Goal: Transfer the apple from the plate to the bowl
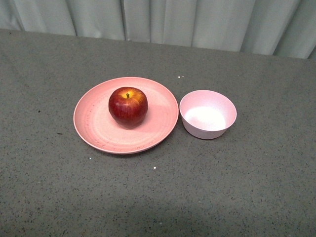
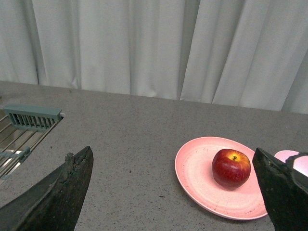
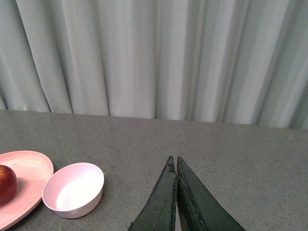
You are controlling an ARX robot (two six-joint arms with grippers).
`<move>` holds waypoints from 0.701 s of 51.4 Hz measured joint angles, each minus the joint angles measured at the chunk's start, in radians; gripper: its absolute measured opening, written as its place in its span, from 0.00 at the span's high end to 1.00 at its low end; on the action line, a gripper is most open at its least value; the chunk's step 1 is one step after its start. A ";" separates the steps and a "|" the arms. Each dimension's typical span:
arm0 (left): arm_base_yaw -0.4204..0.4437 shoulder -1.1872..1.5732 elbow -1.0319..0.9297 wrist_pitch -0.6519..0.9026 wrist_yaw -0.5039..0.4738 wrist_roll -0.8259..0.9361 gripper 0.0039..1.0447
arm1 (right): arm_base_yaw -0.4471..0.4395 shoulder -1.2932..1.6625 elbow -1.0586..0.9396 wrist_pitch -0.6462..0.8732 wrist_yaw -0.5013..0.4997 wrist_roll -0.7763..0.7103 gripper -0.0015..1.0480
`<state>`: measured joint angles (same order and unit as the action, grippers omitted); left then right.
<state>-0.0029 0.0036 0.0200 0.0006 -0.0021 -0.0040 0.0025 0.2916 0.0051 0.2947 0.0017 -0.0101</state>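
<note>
The dark-red apple (image 1: 128, 105) sits on the salmon-pink plate (image 1: 94, 123) in the middle of the grey table. The pale-pink bowl (image 1: 208, 114) stands empty just right of the plate. Neither arm shows in the front view. In the left wrist view my left gripper (image 2: 171, 159) is open and empty, its fingertips (image 2: 82, 161) wide apart, with the apple (image 2: 231, 167) and plate (image 2: 197, 171) ahead, and a sliver of the bowl (image 2: 285, 155) behind one finger. In the right wrist view my right gripper (image 3: 173, 160) is shut and empty, apart from the bowl (image 3: 73, 189), plate (image 3: 29, 168) and apple (image 3: 6, 184).
A pale curtain (image 1: 197, 22) hangs behind the table's far edge. A green-grey slatted rack (image 2: 31, 117) with metal rails sits at the table's side in the left wrist view. Grey speckled tabletop (image 1: 158, 197) surrounds the dishes.
</note>
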 joint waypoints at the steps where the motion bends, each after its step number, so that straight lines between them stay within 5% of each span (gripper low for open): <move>1: 0.000 0.000 0.000 0.000 0.000 0.000 0.06 | 0.000 -0.011 0.000 -0.011 0.000 0.000 0.99; 29: 0.000 0.000 0.000 0.000 0.000 0.000 0.06 | 0.000 -0.286 0.001 -0.293 -0.002 0.000 0.99; 36: 0.000 0.000 0.000 0.000 0.000 0.000 0.06 | 0.000 -0.286 0.001 -0.293 -0.002 0.000 0.72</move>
<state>-0.0029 0.0032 0.0200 0.0006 -0.0021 -0.0040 0.0025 0.0051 0.0059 0.0013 -0.0002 -0.0101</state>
